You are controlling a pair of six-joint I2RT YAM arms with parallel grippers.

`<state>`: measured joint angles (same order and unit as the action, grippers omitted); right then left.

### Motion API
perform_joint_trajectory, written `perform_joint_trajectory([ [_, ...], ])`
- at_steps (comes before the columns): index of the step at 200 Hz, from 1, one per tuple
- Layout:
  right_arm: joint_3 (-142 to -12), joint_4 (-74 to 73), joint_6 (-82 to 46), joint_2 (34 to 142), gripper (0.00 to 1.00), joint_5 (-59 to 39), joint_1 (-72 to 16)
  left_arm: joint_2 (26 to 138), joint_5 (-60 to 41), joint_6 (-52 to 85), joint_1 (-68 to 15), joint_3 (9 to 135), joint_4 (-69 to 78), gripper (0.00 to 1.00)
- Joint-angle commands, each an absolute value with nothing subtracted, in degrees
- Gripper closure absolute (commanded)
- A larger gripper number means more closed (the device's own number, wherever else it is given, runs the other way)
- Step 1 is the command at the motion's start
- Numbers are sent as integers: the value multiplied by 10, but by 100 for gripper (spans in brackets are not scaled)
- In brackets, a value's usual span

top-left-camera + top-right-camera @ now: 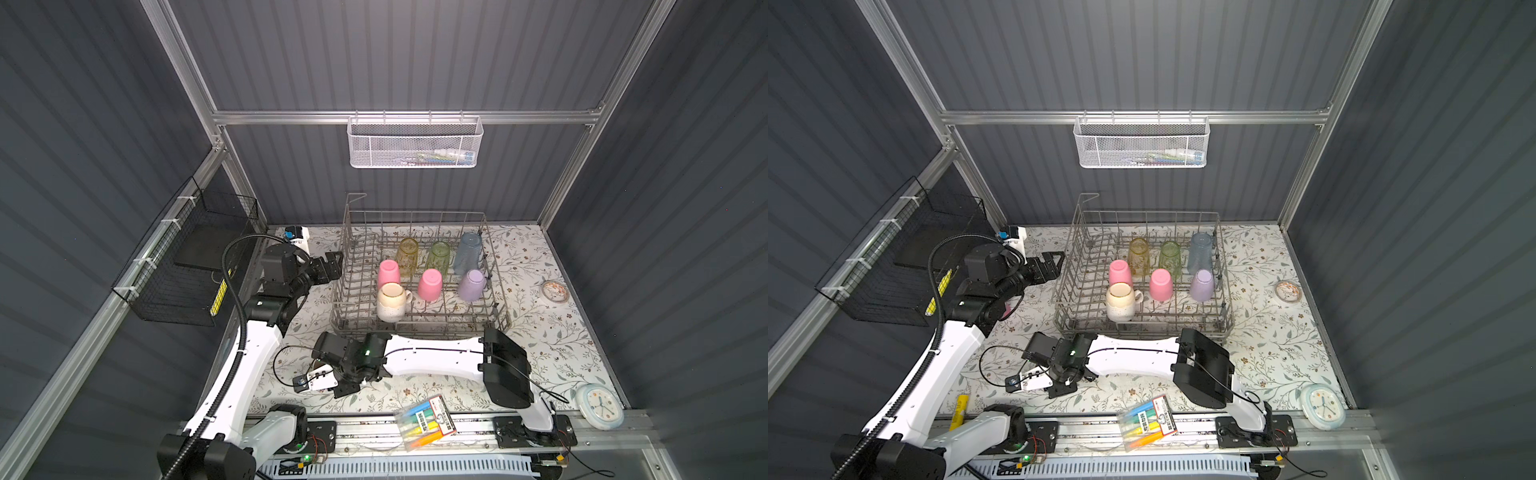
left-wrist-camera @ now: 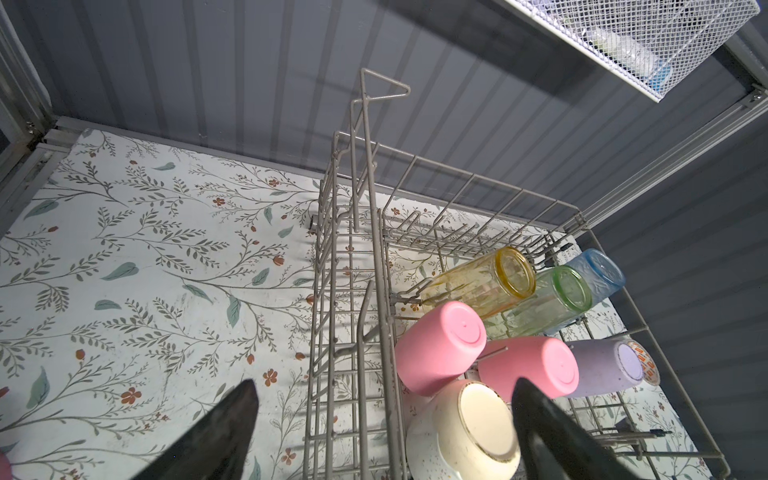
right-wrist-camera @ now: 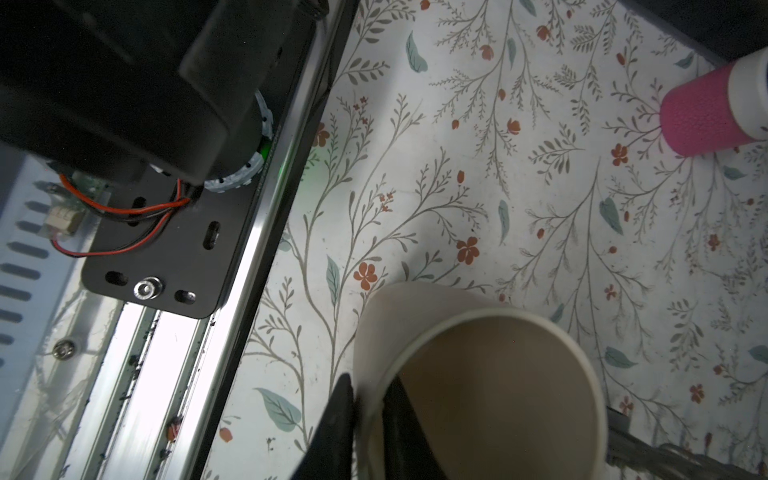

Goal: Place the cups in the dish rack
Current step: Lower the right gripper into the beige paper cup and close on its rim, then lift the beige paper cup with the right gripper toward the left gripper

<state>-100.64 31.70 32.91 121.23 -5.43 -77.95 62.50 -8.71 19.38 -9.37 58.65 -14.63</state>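
Observation:
The grey wire dish rack (image 1: 415, 215) stands at the back of the table. Upside down in it are two pink cups (image 1: 388, 272) (image 1: 430, 284), a lilac one (image 1: 472, 284), an amber glass (image 1: 407, 253), a green glass (image 1: 439, 255), a clear-blue tumbler (image 1: 468, 251) and the cream mug (image 1: 390, 301). My left gripper (image 1: 334, 264) is open beside the rack's left wall, holding nothing. In the right wrist view my right gripper (image 3: 370, 380) pinches the wall of a beige tumbler (image 3: 498, 395), one finger inside and one outside. My right wrist (image 1: 353, 361) hides that tumbler in both top views.
A pink textured container (image 3: 706, 116) lies on the table near the left arm. A marker pack (image 1: 424, 422) and a clock (image 1: 600, 405) sit at the front edge, and a small round dish (image 1: 554, 291) right of the rack. A white mesh basket (image 1: 415, 143) hangs on the back wall, a black wire basket (image 1: 183, 270) on the left.

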Motion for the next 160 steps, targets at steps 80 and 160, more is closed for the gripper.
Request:
perform_joint_trajectory([
  [80,-960,292,297,1134,100,-87,-771,623,-102,201,-86,577,-136,5],
  [160,-877,212,212,995,100,-198,-712,611,-154,201,-86,566,-97,5],
])
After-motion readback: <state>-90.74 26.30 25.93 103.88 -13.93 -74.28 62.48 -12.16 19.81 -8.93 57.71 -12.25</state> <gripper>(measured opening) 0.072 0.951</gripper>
